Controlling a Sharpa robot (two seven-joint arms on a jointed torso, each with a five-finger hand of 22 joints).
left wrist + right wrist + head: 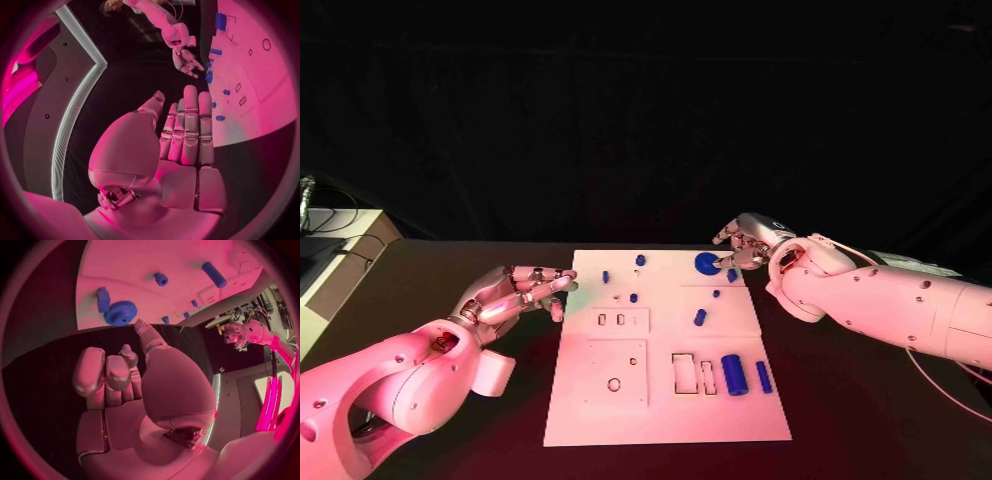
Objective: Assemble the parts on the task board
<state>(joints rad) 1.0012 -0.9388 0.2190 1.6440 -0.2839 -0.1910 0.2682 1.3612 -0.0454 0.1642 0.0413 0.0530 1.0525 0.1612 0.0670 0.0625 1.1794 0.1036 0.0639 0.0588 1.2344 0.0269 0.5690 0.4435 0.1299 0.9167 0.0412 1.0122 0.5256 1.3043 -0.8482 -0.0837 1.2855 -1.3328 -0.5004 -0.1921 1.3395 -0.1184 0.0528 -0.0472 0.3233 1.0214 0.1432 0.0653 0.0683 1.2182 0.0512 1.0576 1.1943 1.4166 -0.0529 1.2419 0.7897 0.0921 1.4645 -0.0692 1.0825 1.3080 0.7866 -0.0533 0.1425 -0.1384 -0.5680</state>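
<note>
The white task board (661,405) lies mid-table. A blue gear (707,263) sits at its far right corner, with small blue pegs (640,260) scattered nearby and two larger blue cylinders (734,374) by the right edge. My right hand (744,244) hovers just beyond the gear and holds nothing. The right wrist view has the gear (120,313) just past that hand's (125,385) thumb tip, not touching. My left hand (524,290) floats at the board's left edge, fingers straight and side by side (187,132), empty.
The board carries empty recesses: small slots (613,320), a rectangular slot (684,372) and a round hole (615,384). A pale bench with cables (332,240) stands off the table's left side. Dark tabletop surrounds the board.
</note>
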